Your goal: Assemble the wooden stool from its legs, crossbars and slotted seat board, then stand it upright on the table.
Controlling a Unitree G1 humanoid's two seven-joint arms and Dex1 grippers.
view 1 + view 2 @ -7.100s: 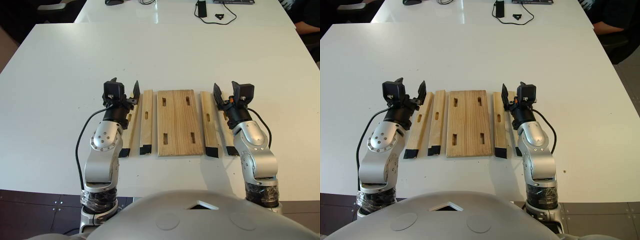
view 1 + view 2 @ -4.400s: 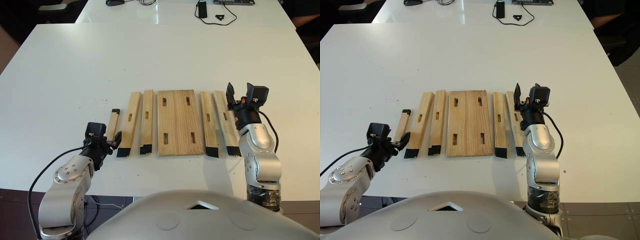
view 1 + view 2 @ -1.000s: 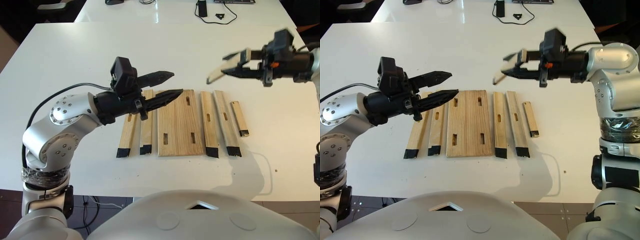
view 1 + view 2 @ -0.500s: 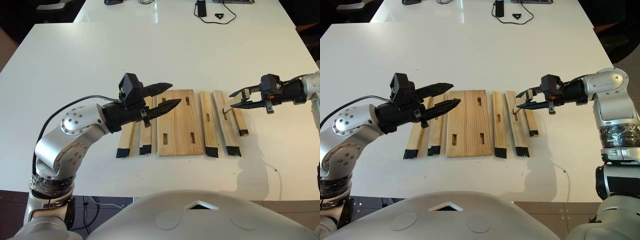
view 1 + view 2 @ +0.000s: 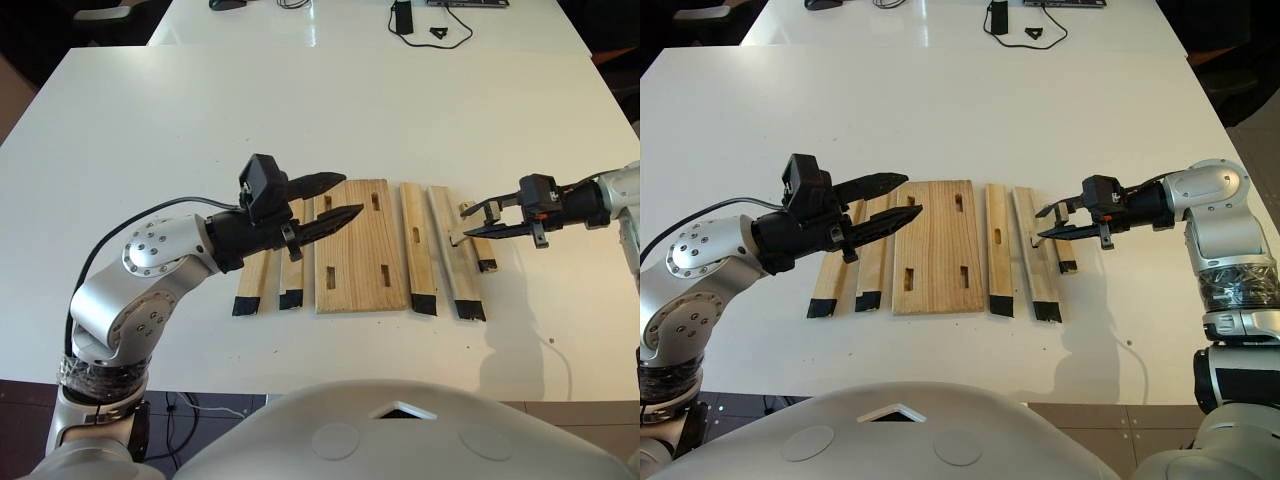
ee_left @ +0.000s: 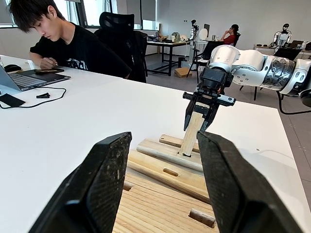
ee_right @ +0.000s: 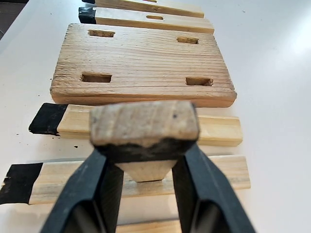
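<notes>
The slotted seat board (image 5: 360, 245) lies flat mid-table. Two black-tipped legs (image 5: 293, 270) lie along its left side and two more (image 5: 417, 250) along its right. My left gripper (image 5: 350, 194) hovers open over the board's left edge and the inner left leg, holding nothing. My right gripper (image 5: 468, 220) is shut on a short crossbar (image 6: 192, 132), which is held nearly upright. Its lower end rests on the outer right leg (image 5: 458, 270). Beyond its top end (image 7: 144, 124), the right wrist view takes in the board. A second crossbar (image 5: 486, 262) lies on the table beneath that gripper.
The white table (image 5: 150, 130) has wide bare room to the left, right and far side of the parts. Cables and small black devices (image 5: 402, 15) sit on the table behind. A laptop (image 6: 29, 80) stands far off.
My right gripper came down from above the table with the crossbar and set its end on the outer right leg, which slid slightly toward me. The left gripper rose and moved sideways.
</notes>
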